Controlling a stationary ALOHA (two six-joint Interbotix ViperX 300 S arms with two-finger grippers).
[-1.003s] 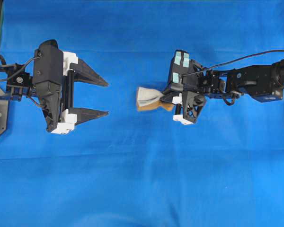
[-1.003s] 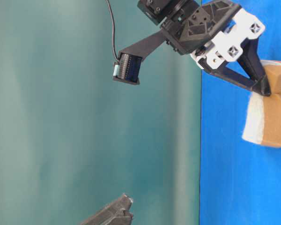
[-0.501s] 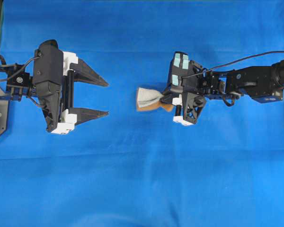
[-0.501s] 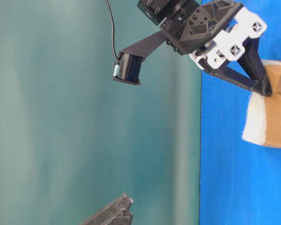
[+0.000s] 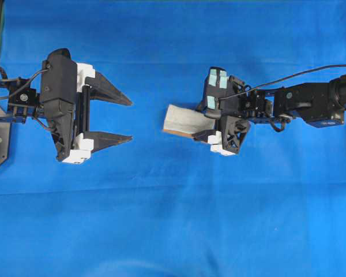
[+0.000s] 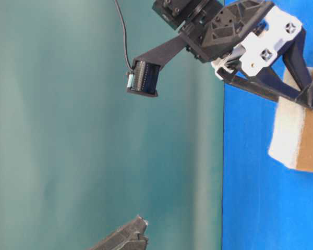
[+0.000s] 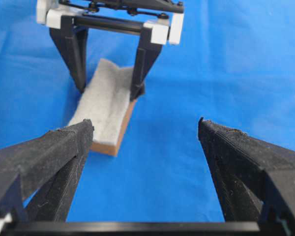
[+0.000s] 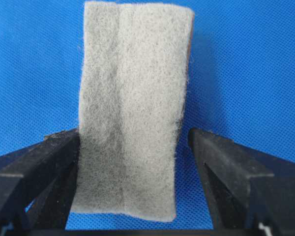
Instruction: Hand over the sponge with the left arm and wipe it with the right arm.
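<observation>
overhead exterior — sponge (image 5: 181,119) between open right gripper (image 5: 203,122)

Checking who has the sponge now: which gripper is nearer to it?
Right. The right gripper straddles one end of the sponge, its open fingers on either side. The left gripper sits open across a gap of blue cloth, not touching it.
</observation>
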